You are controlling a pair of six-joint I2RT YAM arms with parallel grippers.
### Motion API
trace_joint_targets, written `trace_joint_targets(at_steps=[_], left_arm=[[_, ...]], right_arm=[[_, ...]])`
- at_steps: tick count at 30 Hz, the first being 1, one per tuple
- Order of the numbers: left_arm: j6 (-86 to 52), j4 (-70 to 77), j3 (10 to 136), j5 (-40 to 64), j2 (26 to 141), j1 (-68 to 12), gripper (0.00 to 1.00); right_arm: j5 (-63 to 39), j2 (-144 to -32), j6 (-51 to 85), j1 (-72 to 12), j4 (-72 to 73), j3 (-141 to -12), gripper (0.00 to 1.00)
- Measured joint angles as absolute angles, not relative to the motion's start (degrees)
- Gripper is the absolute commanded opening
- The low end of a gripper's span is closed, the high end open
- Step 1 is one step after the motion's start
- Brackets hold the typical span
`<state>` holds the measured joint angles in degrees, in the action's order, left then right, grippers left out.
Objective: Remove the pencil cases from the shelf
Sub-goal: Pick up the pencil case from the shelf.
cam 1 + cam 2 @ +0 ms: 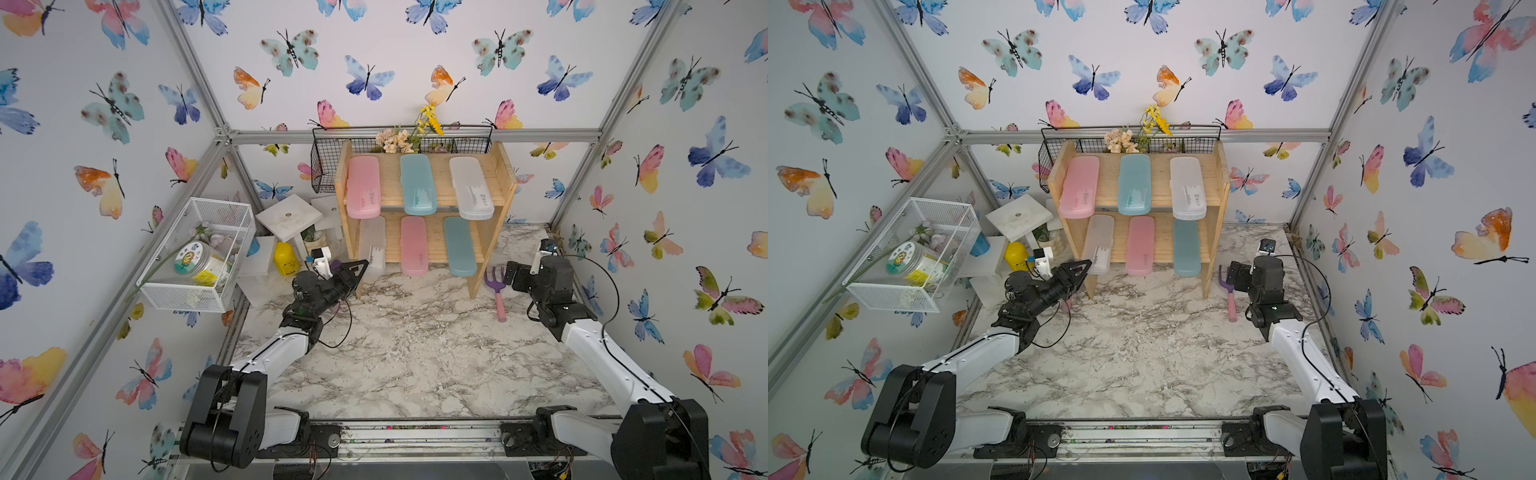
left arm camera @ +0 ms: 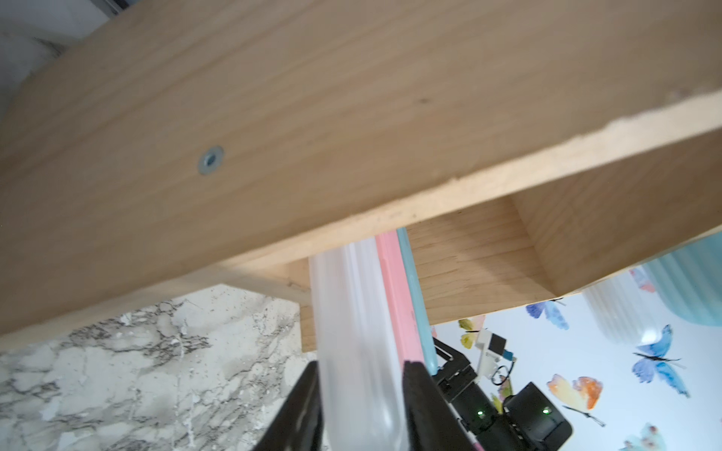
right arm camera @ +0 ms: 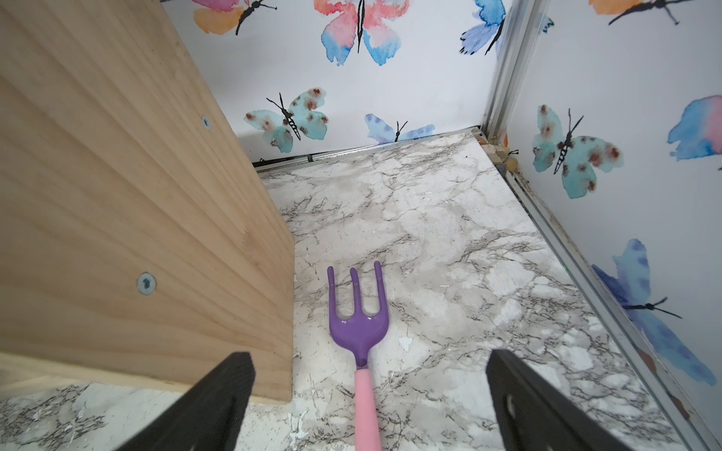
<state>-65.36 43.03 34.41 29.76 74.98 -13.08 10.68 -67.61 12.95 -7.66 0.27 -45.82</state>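
Gripping the lower frosted white case [image 2: 351, 332] is the step in hand. The left tool [image 2: 361, 406] sits narrow, one black finger against each side of the case's near end. That end overhangs the front of the lower tier of the shelf [image 1: 506, 172].

All six cases lie on the shelf. The lower pink case [image 1: 414, 245] and lower teal case [image 1: 460, 247] are beside the gripped one. The upper pink case [image 1: 363, 187], upper teal case [image 1: 418, 185] and upper white case [image 1: 471, 189] are above.

The next move likely calls for a level pull forward, clear of the side panel, then down to the marble-patterned tabletop [image 1: 415, 353]. Smooth translucent plastic with rounded ends may slip in the grip.

The shelf is pale, grainy wood with sunk screws. The right tool [image 3: 369, 361] hangs wide and empty over the purple garden fork [image 3: 357, 312].
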Motion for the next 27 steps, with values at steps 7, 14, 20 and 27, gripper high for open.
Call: trace_joint_targets(at_steps=[7,14,20,27], left_arm=[[-65.58,44.03,34.52,30.17,74.94,-13.08,0.06],[-57.71,37.67,33.39,30.09,69.06,-13.54,0.06],[-46.04,26.3,30.04,25.71,53.54,-15.99,0.04],[-36.07,14.92,21.32,16.93,30.59,-21.74,0.01]], right_arm=[[10.41,-67.59,12.97,-7.66,-0.14,-46.09,0.99],[6.07,-62.3,14.52,-7.84,-1.85,-46.33,0.99],[-1.58,-55.64,17.45,-11.33,-4.12,-46.94,0.99],[-12.4,-49.04,25.21,-18.55,-5.58,-46.94,0.99]])
